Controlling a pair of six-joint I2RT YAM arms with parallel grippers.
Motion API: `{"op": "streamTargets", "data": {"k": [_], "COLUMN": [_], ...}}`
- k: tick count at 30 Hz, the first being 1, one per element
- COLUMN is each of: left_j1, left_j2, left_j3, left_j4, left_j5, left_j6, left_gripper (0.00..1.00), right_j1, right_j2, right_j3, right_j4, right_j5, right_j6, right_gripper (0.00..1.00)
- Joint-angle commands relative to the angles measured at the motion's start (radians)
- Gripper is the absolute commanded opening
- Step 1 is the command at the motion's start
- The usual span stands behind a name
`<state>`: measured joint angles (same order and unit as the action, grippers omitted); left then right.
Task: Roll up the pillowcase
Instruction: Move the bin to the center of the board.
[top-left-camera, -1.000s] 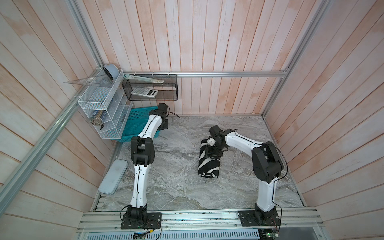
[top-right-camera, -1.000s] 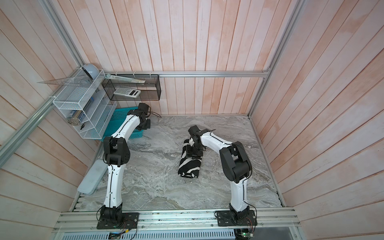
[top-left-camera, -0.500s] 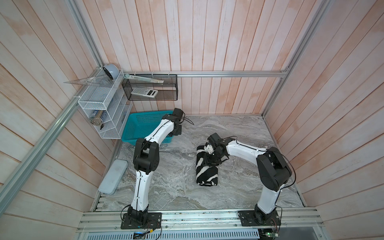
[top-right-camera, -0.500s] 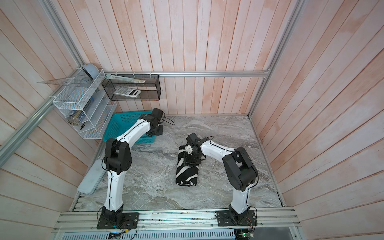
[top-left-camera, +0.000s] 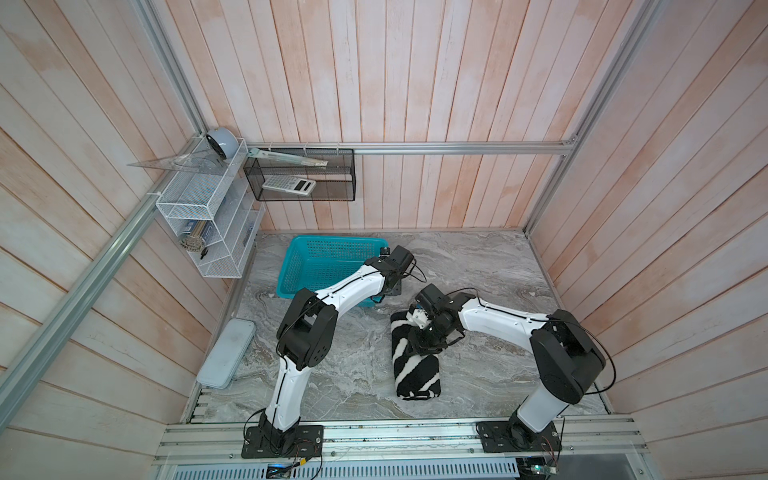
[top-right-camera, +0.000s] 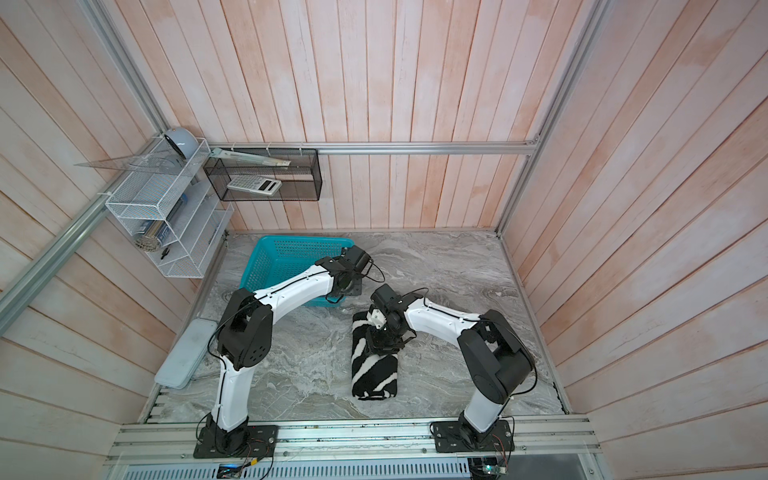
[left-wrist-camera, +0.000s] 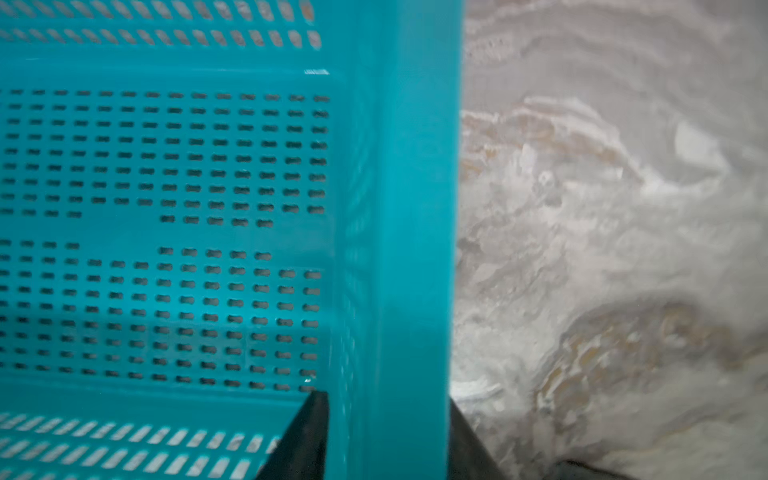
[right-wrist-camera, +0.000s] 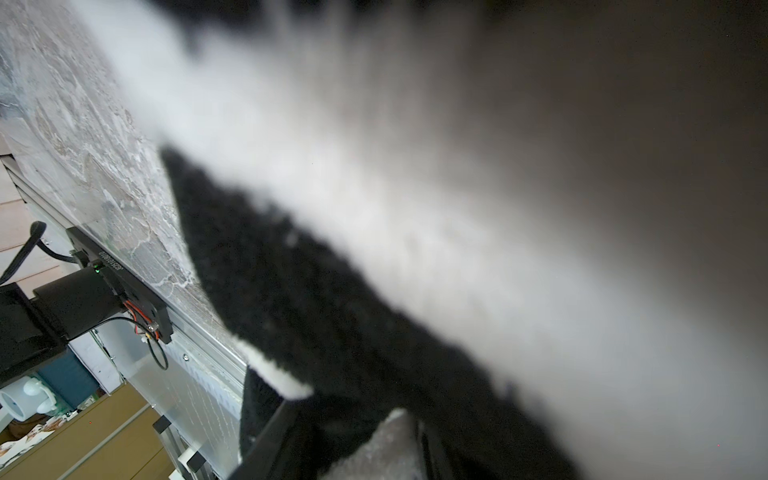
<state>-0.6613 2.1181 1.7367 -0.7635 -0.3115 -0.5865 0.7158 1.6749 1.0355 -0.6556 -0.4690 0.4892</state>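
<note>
Well, progress: the rolling itself looks done, or very nearly. What seems to be left is letting go and seeing that the roll holds its shape.
Pillowcase: the plush black-and-white zebra-striped pillowcase (top-left-camera: 415, 368) lies as one thick, tight roll on the grey marble-patterned table (top-left-camera: 478, 266). No flat part spreads out from it in either top view.
Right gripper: the right gripper (top-left-camera: 422, 340) is down near the roll's middle, so about half the roll stretches away from its jaws toward the arm bases.
Right jaws: in the right wrist view the pillowcase (right-wrist-camera: 332, 311) fills the picture and lies between the dark fingers. The jaws are partly apart, and I judge them clamped on the cloth.
Left gripper: the left gripper (top-left-camera: 390, 286) is well apart from the roll, at the teal perforated plastic basket (top-left-camera: 299, 266).
Left jaws: apart, with one finger inside the basket's rim and one outside. Whether they press on it I cannot tell.
Left to do: release without the outer layer springing loose. The roll's free edge is hidden, so how secure it is stays uncertain.
</note>
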Motion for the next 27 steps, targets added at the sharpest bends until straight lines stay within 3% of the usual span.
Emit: {"op": "streamTargets", "data": {"k": [1, 8, 13, 17, 20, 23, 27], "left_j1": [0.005, 0.003, -0.017, -0.068, -0.14, -0.19, -0.203], "left_j2": [-0.057, -0.227, -0.435, -0.616, -0.732, -0.785, -0.752], "left_j3": [0.002, 0.001, -0.137, -0.414, -0.69, -0.933, -1.088], "left_j4": [0.032, 0.028, 0.061, 0.137, 0.345, 0.584, 0.852], "left_j5": [0.029, 0.004, 0.046, 0.199, 0.346, 0.41, 0.488], "left_j6": [-0.06, -0.001, -0.017, -0.087, -0.182, -0.302, -0.403], "left_gripper": [0.64, 1.0, 1.0, 1.0, 1.0, 1.0, 1.0], "right_j1": [0.014, 0.012, -0.052, -0.179, -0.243, -0.251, -0.249], "right_j2": [-0.041, -0.234, -0.301, -0.336, -0.343, -0.301, -0.24], "right_j3": [-0.015, 0.065, 0.052, -0.055, -0.124, -0.159, -0.202], "right_j4": [-0.151, -0.168, -0.257, -0.28, -0.231, -0.147, -0.042], "right_j5": [0.033, 0.029, 0.123, 0.144, 0.116, 0.039, -0.047], "right_j6": [0.042, 0.102, 0.069, 0.023, -0.009, -0.023, -0.011], "right_gripper": [0.46, 0.52, 0.55, 0.59, 0.6, 0.61, 0.61]}}
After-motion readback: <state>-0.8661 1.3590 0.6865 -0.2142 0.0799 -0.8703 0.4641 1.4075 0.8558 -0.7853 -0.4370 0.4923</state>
